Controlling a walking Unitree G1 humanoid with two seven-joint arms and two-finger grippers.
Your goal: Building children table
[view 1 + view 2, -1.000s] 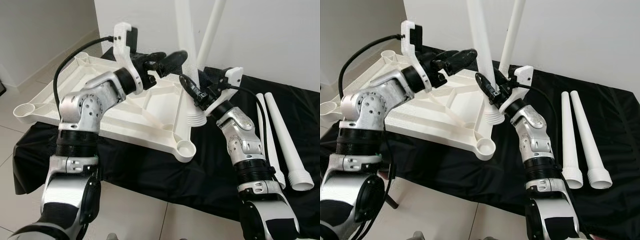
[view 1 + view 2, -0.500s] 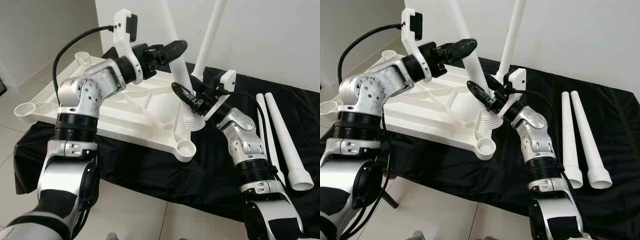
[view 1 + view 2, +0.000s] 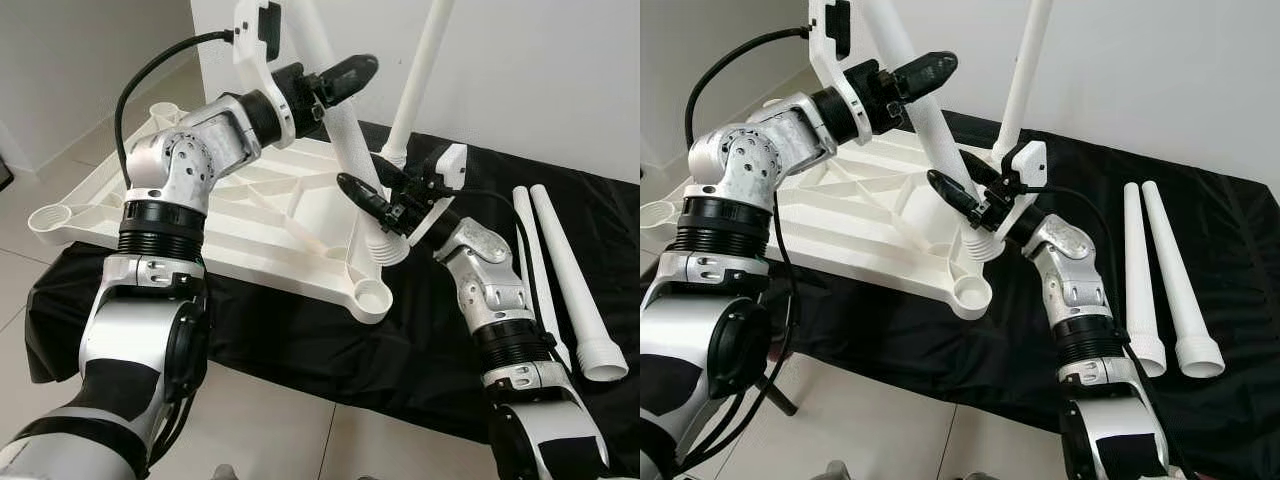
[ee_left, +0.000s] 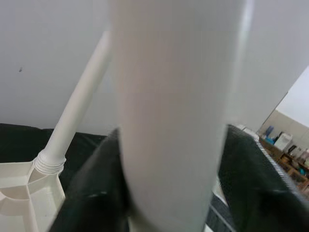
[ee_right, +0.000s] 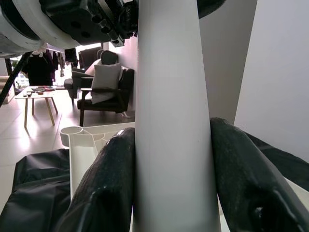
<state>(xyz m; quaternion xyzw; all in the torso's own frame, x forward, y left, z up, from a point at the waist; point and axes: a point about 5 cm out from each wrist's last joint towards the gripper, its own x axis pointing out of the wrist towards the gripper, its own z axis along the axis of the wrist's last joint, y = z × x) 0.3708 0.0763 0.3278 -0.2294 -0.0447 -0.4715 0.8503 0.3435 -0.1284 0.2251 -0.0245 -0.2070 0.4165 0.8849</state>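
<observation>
Your right end effector (image 3: pixel 372 196) is gripping the tilted white leg (image 3: pixel 352 150) low, just above its ribbed end at the upturned tabletop (image 3: pixel 250 215) corner on the black cloth (image 3: pixel 420 340); your left end effector (image 3: pixel 335 80) is clamping it higher.

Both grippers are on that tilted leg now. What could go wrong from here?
The leg leans well off vertical while the left gripper holds it high and the right gripper low; its ribbed end could cross-thread or miss the socket. Pushing sideways might also slide the tabletop on the black cloth.
</observation>
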